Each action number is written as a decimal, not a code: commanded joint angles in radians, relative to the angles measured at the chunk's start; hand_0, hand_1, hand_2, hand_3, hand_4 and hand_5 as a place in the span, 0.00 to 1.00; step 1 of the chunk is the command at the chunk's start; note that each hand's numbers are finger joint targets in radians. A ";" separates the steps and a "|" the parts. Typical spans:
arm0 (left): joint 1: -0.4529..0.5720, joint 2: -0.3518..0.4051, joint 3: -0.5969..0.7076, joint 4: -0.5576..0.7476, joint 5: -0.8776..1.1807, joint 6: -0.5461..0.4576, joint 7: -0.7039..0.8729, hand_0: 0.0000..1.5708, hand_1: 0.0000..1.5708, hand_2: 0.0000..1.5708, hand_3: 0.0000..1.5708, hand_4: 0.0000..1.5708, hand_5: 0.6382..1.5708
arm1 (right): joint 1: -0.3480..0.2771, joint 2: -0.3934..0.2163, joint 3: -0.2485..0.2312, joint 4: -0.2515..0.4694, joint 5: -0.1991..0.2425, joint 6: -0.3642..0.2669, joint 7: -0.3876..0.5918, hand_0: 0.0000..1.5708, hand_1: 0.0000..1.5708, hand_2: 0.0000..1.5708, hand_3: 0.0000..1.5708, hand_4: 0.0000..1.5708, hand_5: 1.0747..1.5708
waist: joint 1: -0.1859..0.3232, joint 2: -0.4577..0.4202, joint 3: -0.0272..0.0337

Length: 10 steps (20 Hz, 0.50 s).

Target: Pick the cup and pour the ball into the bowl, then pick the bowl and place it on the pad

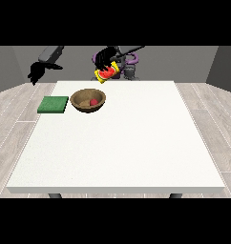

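Note:
A brown wooden bowl [82, 96] stands on the white table [136, 143] at the far left. A red ball [94, 102] lies inside it. Just above and behind the bowl, a yellow cup [108, 73] with a red and green pattern hangs tilted, its mouth turned down towards the bowl. The hand at the view's right [104, 58] is curled round the cup from above. A green pad [53, 104] lies flat on the table to the left of the bowl. The hand at the view's left [37, 71] hovers in the air beyond the table's far left corner, fingers hanging loose and holding nothing.
The robot's body [129, 71] stands behind the table's far edge. A grey wood-pattern floor surrounds the table on all sides. Bowl and pad sit close together, with a narrow strip of table between them.

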 commanded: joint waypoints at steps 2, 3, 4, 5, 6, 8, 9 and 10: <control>-0.054 -0.009 0.049 -0.040 -0.041 -0.095 -0.038 0.98 0.98 1.00 1.00 0.77 0.88 | 0.010 0.007 0.005 0.016 0.004 -0.001 -0.024 0.00 0.00 0.00 0.09 0.00 0.90 | 0.004 0.019 -0.0001; 0.020 0.008 0.032 -0.037 -0.073 -0.039 -0.059 0.96 0.96 1.00 1.00 0.77 0.88 | 0.041 0.003 0.003 0.001 -0.005 0.011 -0.015 0.00 0.00 0.00 0.18 0.00 0.89 | 0.002 -0.019 -0.0004; 0.047 -0.009 0.027 -0.081 -0.073 -0.066 -0.053 0.95 0.95 1.00 1.00 0.77 0.88 | 0.036 -0.007 0.001 0.017 0.006 -0.022 -0.004 0.00 0.00 0.00 0.17 0.00 0.91 | 0.033 -0.026 -0.0004; -0.007 -0.006 0.046 -0.043 -0.103 -0.047 -0.065 0.96 0.96 1.00 1.00 0.77 0.88 | 0.009 -0.010 -0.011 0.022 -0.023 0.033 -0.007 0.00 0.00 0.00 0.00 0.13 0.95 | 0.019 0.033 -0.0002; 0.001 0.024 0.063 -0.068 -0.079 -0.036 -0.082 0.97 0.97 1.00 1.00 0.76 0.88 | 0.034 -0.037 -0.018 0.053 -0.033 0.084 0.013 0.00 0.00 0.00 0.00 0.27 0.97 | 0.039 0.037 -0.0001; 0.064 0.003 0.163 -0.095 0.043 0.051 -0.062 0.86 0.86 1.00 1.00 0.76 0.88 | 0.016 0.025 0.001 0.024 -0.031 0.038 0.045 0.00 0.00 0.00 0.00 0.29 0.97 | 0.047 0.030 -0.0016; 0.094 -0.009 0.181 -0.144 0.085 0.077 -0.019 0.00 0.00 1.00 1.00 0.84 0.78 | 0.002 0.028 -0.001 0.027 -0.028 0.015 0.053 0.00 0.00 0.00 0.00 0.30 0.97 | 0.070 0.029 -0.0023; 0.105 0.019 0.253 -0.176 0.136 0.135 -0.054 0.00 0.00 1.00 1.00 0.81 0.87 | 0.020 -0.008 -0.016 0.037 -0.036 0.025 0.074 0.00 0.00 0.00 0.00 0.31 0.98 | 0.109 0.016 -0.0040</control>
